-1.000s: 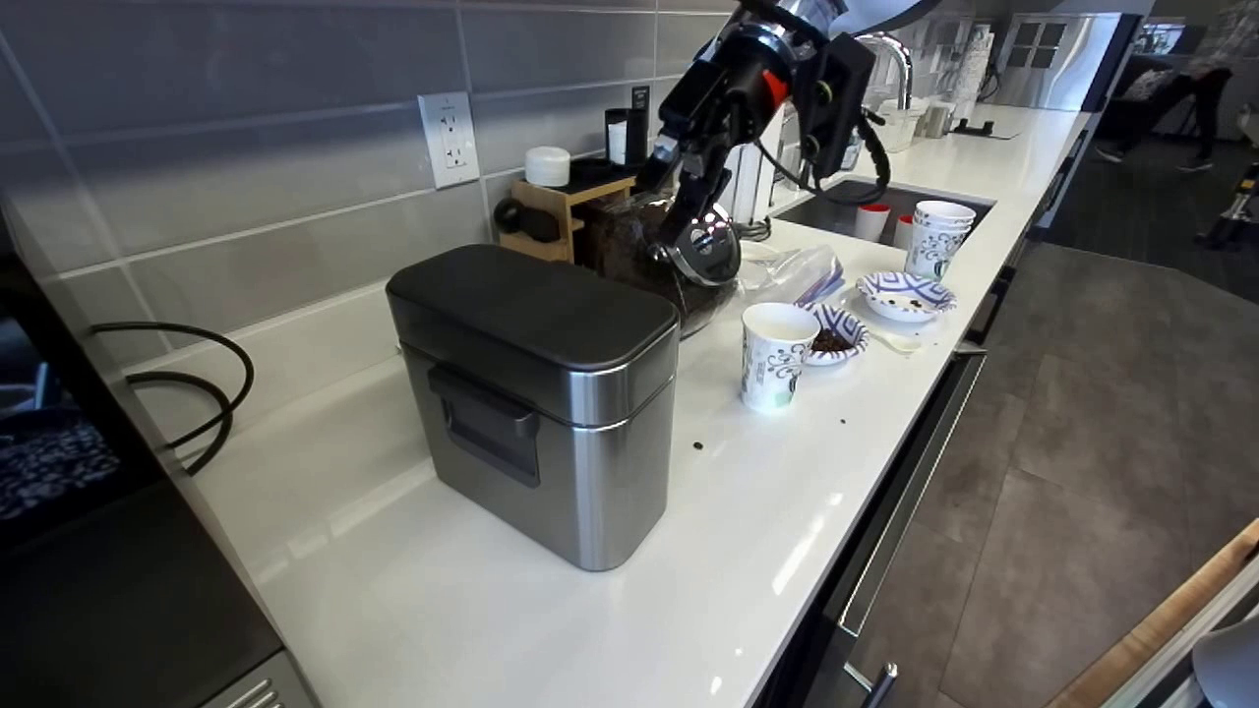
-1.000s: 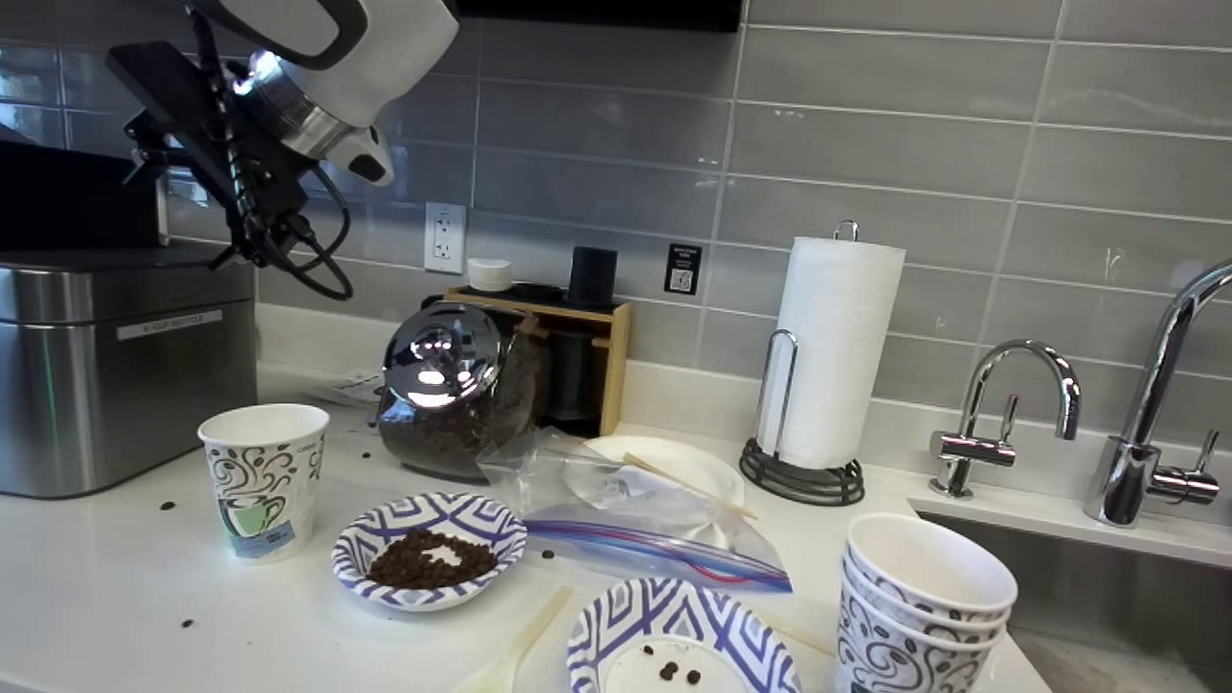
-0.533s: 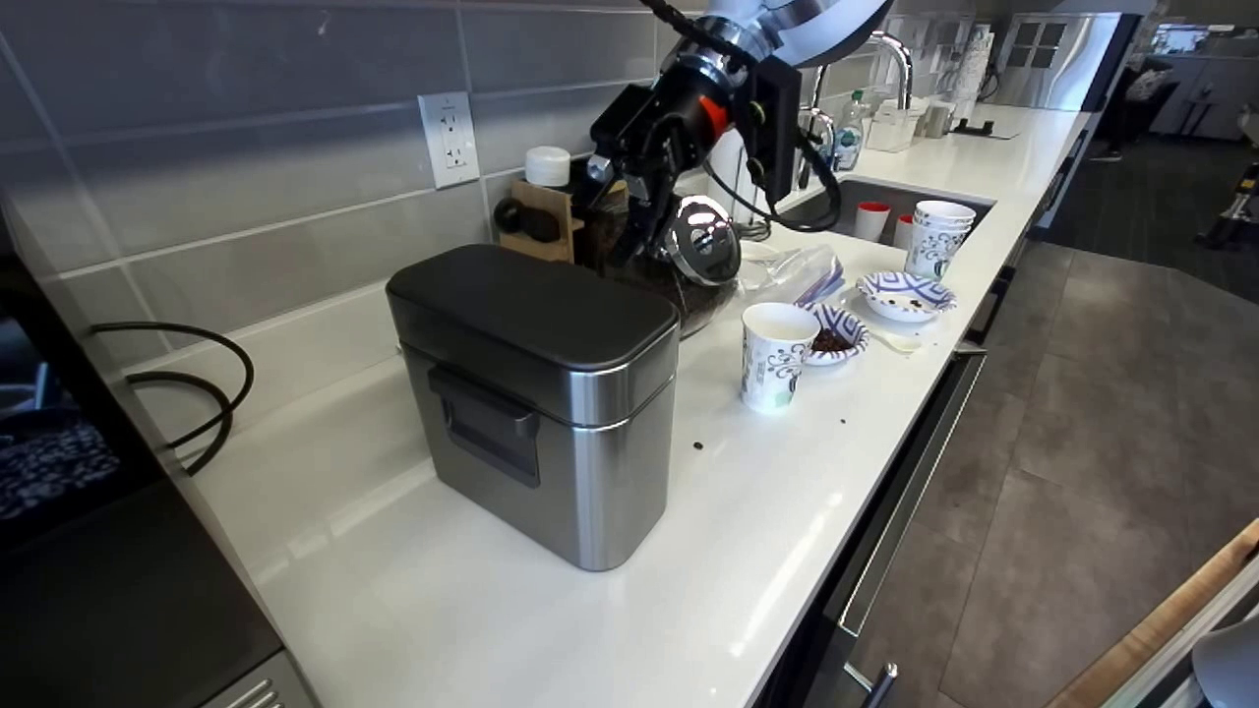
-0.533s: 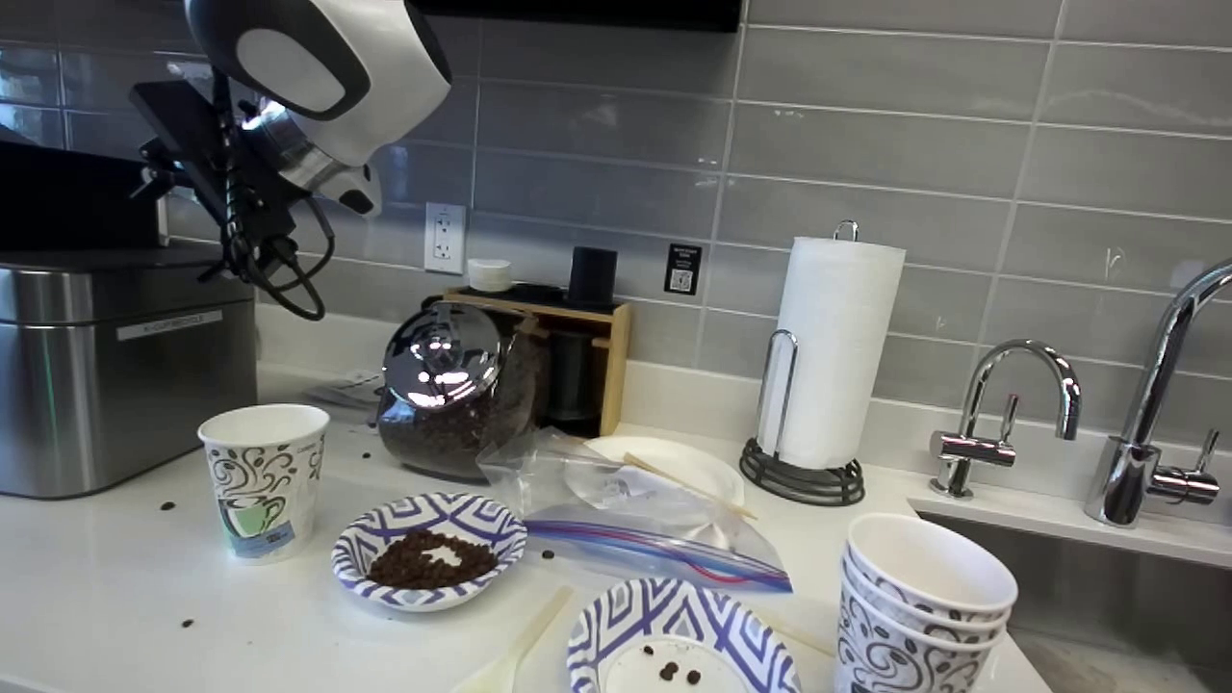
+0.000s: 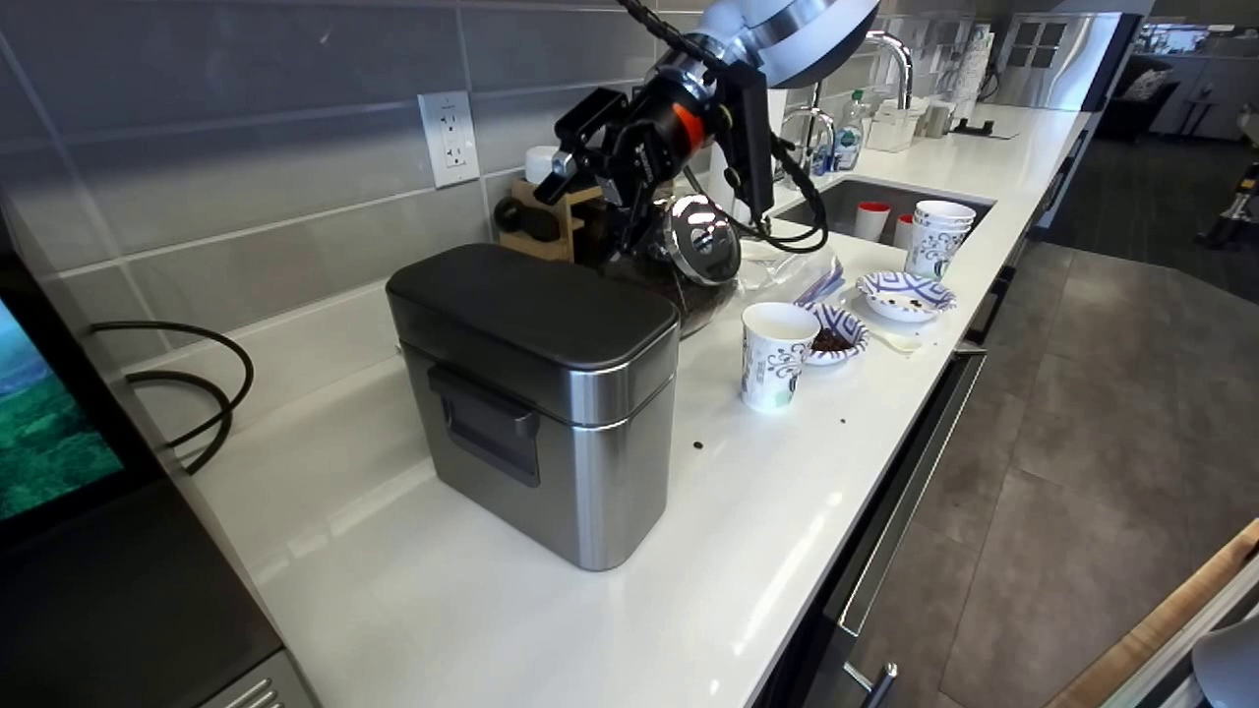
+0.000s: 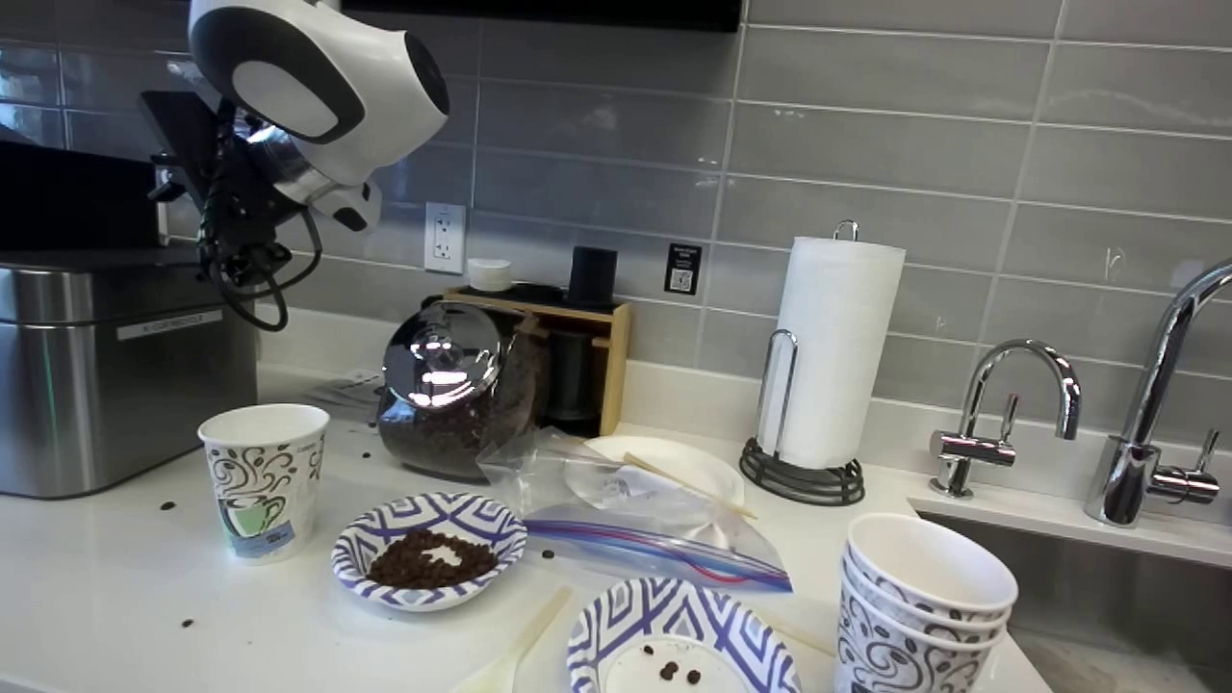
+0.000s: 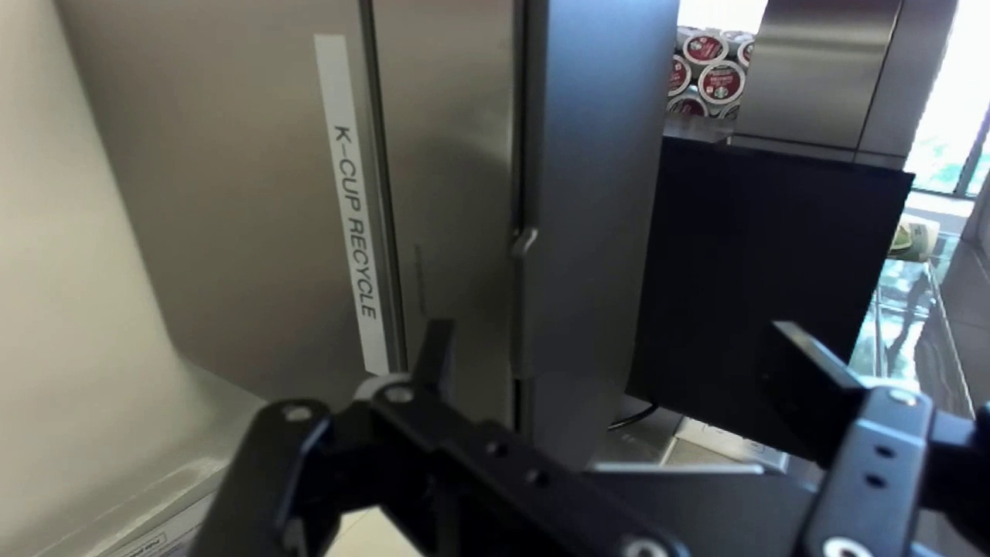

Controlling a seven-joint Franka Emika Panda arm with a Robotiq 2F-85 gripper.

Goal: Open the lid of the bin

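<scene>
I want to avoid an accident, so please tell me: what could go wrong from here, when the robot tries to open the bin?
The tool hangs open near the bin; it may push the bin along instead of raising the shut lid. Only a narrow seam shows under the lid, so the tool might slip. The nearest cup could tip if the bin slides.

Wears a rounded, glossy white arm casing (image 6: 397, 91), with a dark band (image 6: 276, 36) ringing a pale oval (image 6: 286, 99), a dark cap (image 6: 427, 72) at one end and a bright metal collar (image 6: 283, 160) beneath. Shows an orange-red band (image 5: 689, 125) round the black wrist (image 5: 649, 126), beside a flat black plate (image 5: 750, 138) and looping black cables (image 5: 799, 169), partly twisted like rope. Ends in a matte black gripper (image 7: 613, 340), with pale round pins (image 7: 398, 394) and small dark dots (image 7: 495, 449) along angular links (image 7: 572, 504).
</scene>
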